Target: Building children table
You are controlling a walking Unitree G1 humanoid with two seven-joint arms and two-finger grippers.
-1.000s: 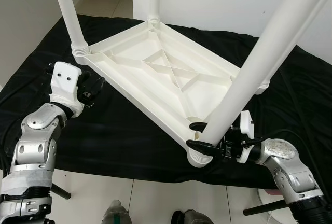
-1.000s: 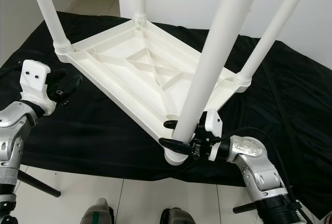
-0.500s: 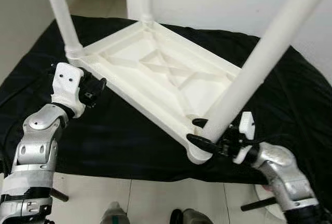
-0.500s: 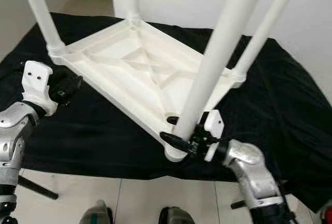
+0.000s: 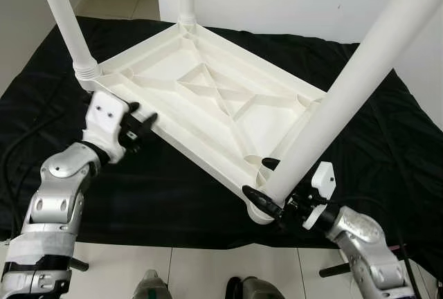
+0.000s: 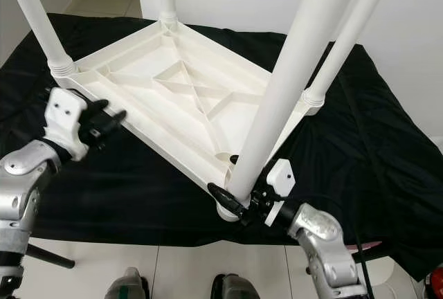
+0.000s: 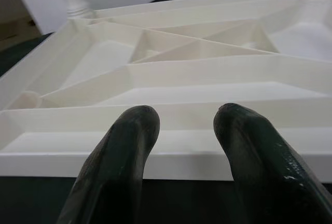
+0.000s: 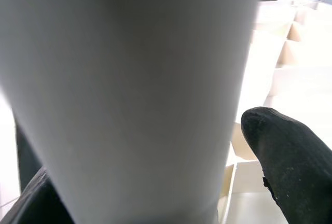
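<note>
While right tool stands open around near leg low by its corner socket, you keep that tool square. Upturned tabletop lies on black cloth, legs pointing up. Left tool sits spread, fingers just short of tabletop's long edge, touching nothing. Bring it onto that edge to brace. Turn or press leg slowly along socket axis; sideways lean risks jamming.

One tabletop (four legs)
</note>
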